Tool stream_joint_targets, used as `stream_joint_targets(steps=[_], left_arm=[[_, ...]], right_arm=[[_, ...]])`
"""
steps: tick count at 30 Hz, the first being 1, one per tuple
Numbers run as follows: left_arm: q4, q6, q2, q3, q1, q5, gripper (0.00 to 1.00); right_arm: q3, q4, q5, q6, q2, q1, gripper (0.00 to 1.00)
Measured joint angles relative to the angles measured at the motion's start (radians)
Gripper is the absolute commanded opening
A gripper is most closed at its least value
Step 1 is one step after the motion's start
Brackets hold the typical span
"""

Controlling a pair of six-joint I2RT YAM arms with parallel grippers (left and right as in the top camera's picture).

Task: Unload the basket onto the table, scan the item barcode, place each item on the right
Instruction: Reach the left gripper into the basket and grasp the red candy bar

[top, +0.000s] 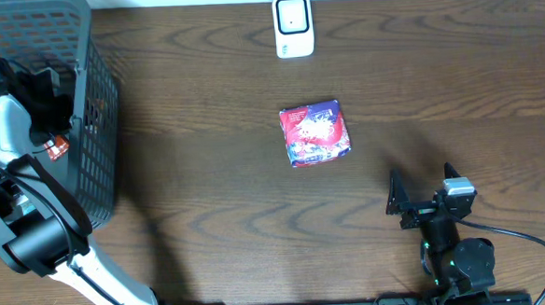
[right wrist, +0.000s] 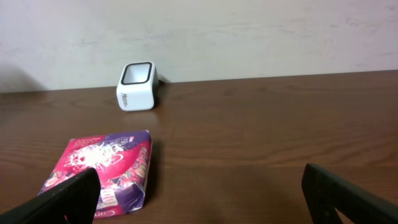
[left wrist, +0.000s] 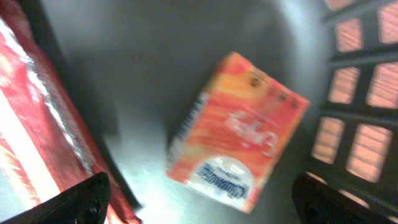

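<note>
Orange box (left wrist: 239,134) lies flat on the floor of the dark grey basket (top: 99,134), which stands at the table's left end. Seen from the left wrist, the box sits askew. Its long axis runs on a steep diagonal from upper right to lower left, and the end with a white oval label points toward the lower edge of that view. The broad face is orange with pale, blurred lettering that cannot be read. A narrow light side face shows along its left edge, and its markings are too soft to make out. Just beside the box, to the left in that view, lies a red foil packet (left wrist: 31,124).

The left gripper (left wrist: 208,205) hangs above the box inside the basket. Its fingers are spread wide, with one tip on either side of the view, and they hold nothing.

Out on the bare wooden table (top: 211,230), a pink and purple packet (top: 315,133) lies flat near the middle. It is nearly square and turned slightly off the table's edges. A white scanner (top: 293,25) stands well behind it at the far edge, its pale, dark-rimmed window facing up.

The right gripper (top: 401,202) is held up near the table's front edge, apart from the packet. Its fingers are fully spread and empty.
</note>
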Motion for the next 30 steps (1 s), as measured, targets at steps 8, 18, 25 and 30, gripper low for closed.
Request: stream_joint_targets(steps=[8, 18, 25, 30], left_arm=[[0.119, 0.0, 0.0, -0.098, 0.0, -0.039, 0.92], [0.169, 0.011, -0.001, -0.135, -0.003, -0.024, 0.32], [0.158, 0.006, 0.0, -0.141, -0.002, -0.045, 0.07], [0.156, -0.09, -0.017, -0.141, 0.002, -0.047, 0.07]], right_arm=[[0.0, 0.0, 0.0, 0.0, 0.0, 0.0, 0.99], [0.0, 0.0, 0.0, 0.0, 0.0, 0.0, 0.99], [0.0, 0.0, 0.0, 0.0, 0.0, 0.0, 0.99], [0.0, 0.0, 0.0, 0.0, 0.0, 0.0, 0.99]])
